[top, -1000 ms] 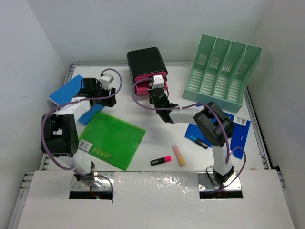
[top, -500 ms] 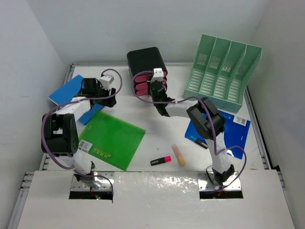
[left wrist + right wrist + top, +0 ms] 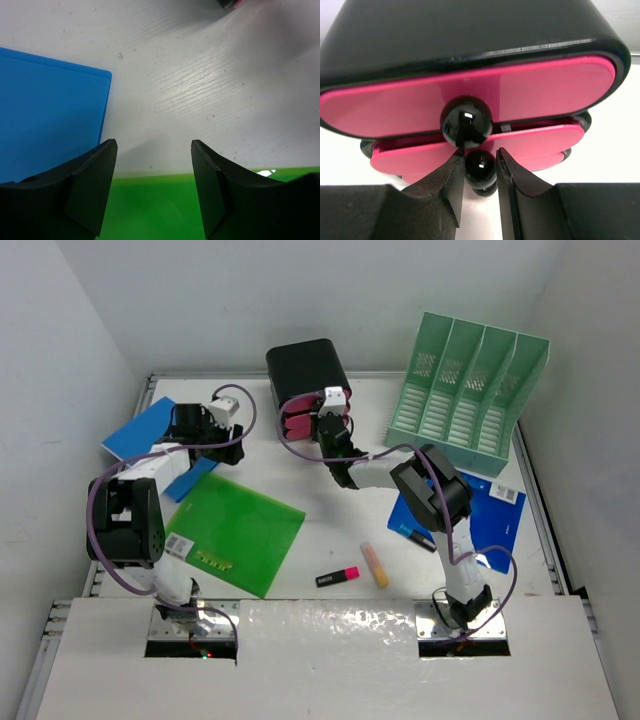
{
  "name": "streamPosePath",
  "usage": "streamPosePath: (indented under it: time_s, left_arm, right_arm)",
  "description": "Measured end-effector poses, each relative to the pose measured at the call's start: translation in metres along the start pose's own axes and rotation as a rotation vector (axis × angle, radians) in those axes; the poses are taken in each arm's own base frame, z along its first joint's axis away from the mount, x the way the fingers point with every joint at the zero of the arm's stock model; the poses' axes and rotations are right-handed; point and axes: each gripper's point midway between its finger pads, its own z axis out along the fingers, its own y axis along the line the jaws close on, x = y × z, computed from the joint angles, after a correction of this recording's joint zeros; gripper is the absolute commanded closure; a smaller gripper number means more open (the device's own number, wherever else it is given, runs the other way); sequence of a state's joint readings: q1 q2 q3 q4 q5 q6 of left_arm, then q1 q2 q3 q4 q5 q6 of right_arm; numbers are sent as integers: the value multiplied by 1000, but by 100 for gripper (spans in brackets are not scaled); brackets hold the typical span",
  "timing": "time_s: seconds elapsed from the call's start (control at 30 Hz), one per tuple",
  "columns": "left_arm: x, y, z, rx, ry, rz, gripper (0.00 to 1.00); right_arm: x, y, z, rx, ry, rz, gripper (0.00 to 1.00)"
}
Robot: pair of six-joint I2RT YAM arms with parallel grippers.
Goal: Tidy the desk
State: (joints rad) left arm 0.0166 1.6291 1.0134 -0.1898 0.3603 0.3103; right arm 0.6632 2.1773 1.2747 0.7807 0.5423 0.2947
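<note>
White desk [image 3: 330, 525] across the whole top view, thin metal rails along its edges, both arm bases at the near edge. Blue folder [image 3: 138, 428] at far left, lying flat against the left rail. Just right of it, left end effector [image 3: 222, 445] [image 3: 154, 145] hovering over bare desk, fingers spread wide, nothing between them; a blue edge to one side and a green edge beneath in the wrist view. Blue strip [image 3: 192, 480] touching the far corner of a green folder [image 3: 235, 530]. Lies flat beside the left arm, a barcode label at its near left corner.

Black drawer unit [image 3: 305, 375] [image 3: 470, 40] at centre back, pink drawer fronts facing the arms. Right end effector [image 3: 318, 425] [image 3: 480, 151] reaching up to those fronts, fingers partly open on both sides of the lower knob [image 3: 480, 167], a gap showing below it. Upper knob [image 3: 466, 121] just above, touching the left finger's tip.

Pink highlighter [image 3: 338, 576] and orange highlighter [image 3: 374, 565] near the front edge, between the two arm bases, close together but apart. Second blue folder [image 3: 500, 525] under the right arm, a black marker [image 3: 418, 536] lying at its left edge. Pale green file rack [image 3: 470, 390] at the far right corner, upright, four slots side by side, well apart from the drawer unit.
</note>
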Motion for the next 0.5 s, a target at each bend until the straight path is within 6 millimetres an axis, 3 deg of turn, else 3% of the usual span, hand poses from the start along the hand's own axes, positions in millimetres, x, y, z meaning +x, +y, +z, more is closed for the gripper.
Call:
streamPosePath:
  time_s: [0.5]
  left_arm:
    - [3, 0, 2, 2, 9, -1, 41]
  right_arm:
    - [-1, 1, 11, 4, -2, 2, 69]
